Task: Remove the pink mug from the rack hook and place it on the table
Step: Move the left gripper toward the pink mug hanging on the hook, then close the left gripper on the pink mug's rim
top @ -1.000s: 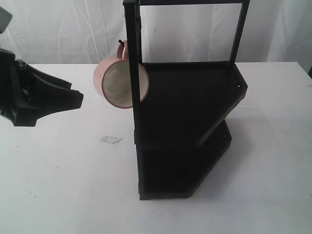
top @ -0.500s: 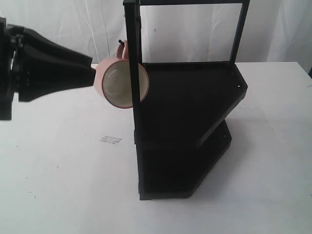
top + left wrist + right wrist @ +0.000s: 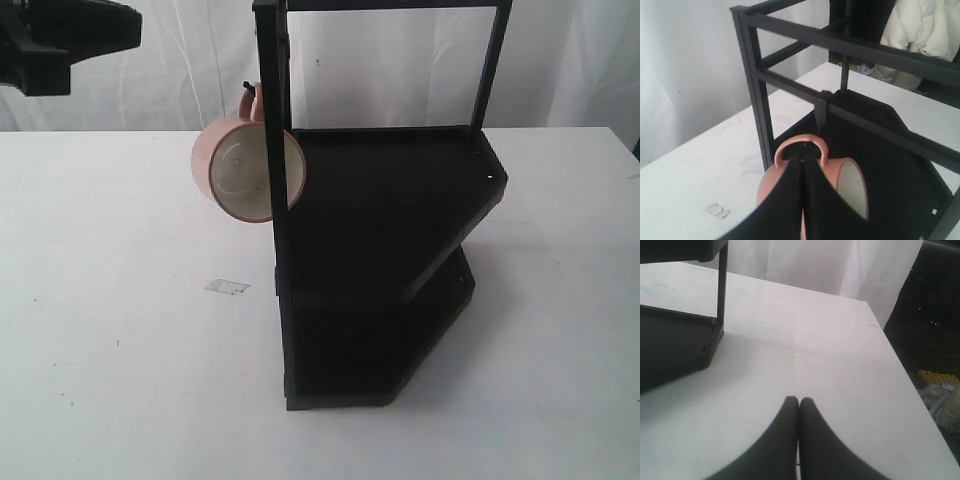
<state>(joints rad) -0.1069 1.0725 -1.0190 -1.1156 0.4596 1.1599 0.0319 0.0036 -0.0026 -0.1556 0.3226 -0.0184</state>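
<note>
The pink mug (image 3: 247, 172) hangs by its loop handle on the rack hook (image 3: 246, 87), on the left post of the black shelf frame (image 3: 385, 250); its cream inside faces the exterior camera. My left gripper (image 3: 134, 25) is high at the upper left, shut and empty, apart from the mug. In the left wrist view its closed fingertips (image 3: 802, 158) line up with the mug's handle (image 3: 801, 141), the mug (image 3: 849, 184) below them. My right gripper (image 3: 799, 401) is shut and empty over the white table (image 3: 830, 340); the exterior view does not show it.
The tall black shelf frame stands mid-table with two dark shelves, its corner (image 3: 705, 347) near the right gripper. A small clear scrap (image 3: 227, 287) lies on the table (image 3: 120, 350) left of the frame. The table's far edge (image 3: 900, 360) drops off beside the right gripper.
My left gripper swung from level with the mug's left side, briefly close to it, up to the top left corner. The mug still hangs unmoved.
</note>
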